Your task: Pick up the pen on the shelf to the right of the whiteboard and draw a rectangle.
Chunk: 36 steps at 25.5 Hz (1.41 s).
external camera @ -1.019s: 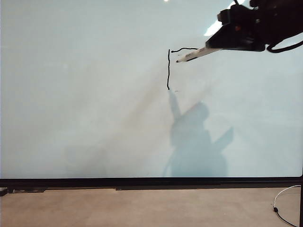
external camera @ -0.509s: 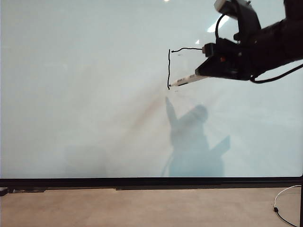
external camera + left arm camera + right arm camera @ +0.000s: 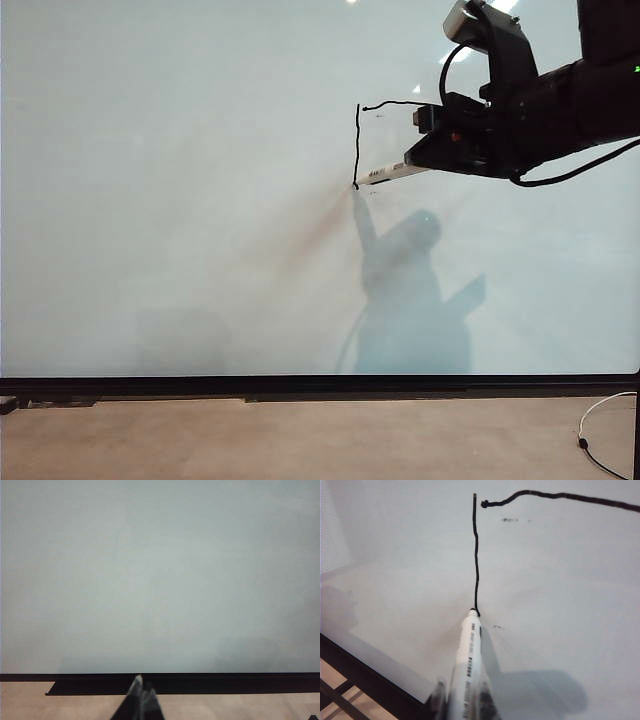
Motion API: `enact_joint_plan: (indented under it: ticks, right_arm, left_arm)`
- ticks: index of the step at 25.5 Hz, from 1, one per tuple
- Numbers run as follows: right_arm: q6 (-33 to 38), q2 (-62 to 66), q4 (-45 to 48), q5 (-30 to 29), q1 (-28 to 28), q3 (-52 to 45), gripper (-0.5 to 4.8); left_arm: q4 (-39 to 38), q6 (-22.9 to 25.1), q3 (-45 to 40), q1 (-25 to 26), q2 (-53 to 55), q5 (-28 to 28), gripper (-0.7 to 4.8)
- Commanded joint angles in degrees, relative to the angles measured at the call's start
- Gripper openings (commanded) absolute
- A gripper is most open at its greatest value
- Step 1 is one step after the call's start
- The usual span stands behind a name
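The whiteboard (image 3: 180,200) fills most of the exterior view. On it stand two black strokes of the rectangle (image 3: 357,140): a vertical left side and a wavy top line (image 3: 555,496). My right gripper (image 3: 425,158) is shut on the pen (image 3: 388,173), a white marker with dark lettering, whose tip rests at the lower end of the vertical stroke (image 3: 476,555). The right wrist view has the pen (image 3: 467,665) between the blurred fingers (image 3: 439,695), tip on the board. My left gripper (image 3: 141,692) sits shut and empty near the whiteboard's black lower frame (image 3: 200,677).
A tan table strip (image 3: 300,440) runs below the board's black frame. A thin white cable with a black plug (image 3: 585,430) lies at the lower right. The arm's shadow (image 3: 410,290) falls on the board under the pen.
My right gripper has carried the pen down from the top line's left end to the bottom end of the vertical stroke. No new line shows. The left gripper has stayed still.
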Motion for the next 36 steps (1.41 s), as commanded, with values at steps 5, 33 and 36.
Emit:
enact_joint_plan:
  ticks: [5, 33, 36]
  right_arm:
    - [0.22, 0.31, 0.74, 1.16, 0.0, 0.79, -0.06]
    - [-1.73, -4.17, -1.97, 2.51, -3.61, -0.98, -0.06]
    - [-1.79, -4.44, -2.6, 2.4, -4.17, -1.14, -0.06]
  left_arm:
    - [0.35, 0.26, 0.17, 0.0, 0.04, 0.0, -0.04]
    - [0.35, 0.26, 0.17, 0.0, 0.04, 0.02, -0.04]
    - [0.33, 0.26, 0.15, 0.0, 0.04, 0.0, -0.05]
